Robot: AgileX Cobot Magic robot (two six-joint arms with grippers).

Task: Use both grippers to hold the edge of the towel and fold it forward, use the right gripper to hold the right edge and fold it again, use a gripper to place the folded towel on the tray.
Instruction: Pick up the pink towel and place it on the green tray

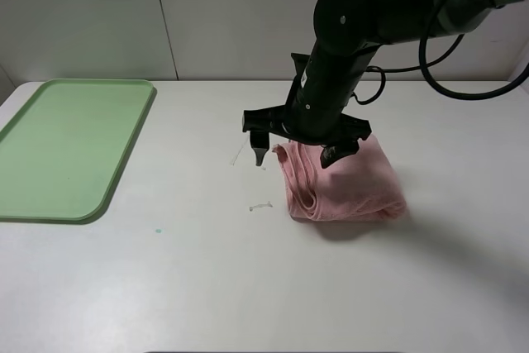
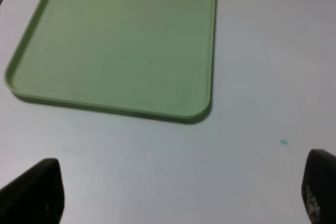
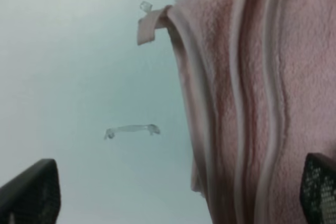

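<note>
Fingers [image 1: 259,146] above fluffy pink towel [image 1: 355,183]

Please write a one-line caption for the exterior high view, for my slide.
Open right tool above the layered edge of the folded pink towel; empty green tray at left.

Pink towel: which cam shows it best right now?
Exterior high: the whole folded pink towel is in frame, with only its rear edge hidden behind the open right gripper. Right wrist gives only a close-up of its layered edge. Left wrist shows none of it, just the green tray.
</note>
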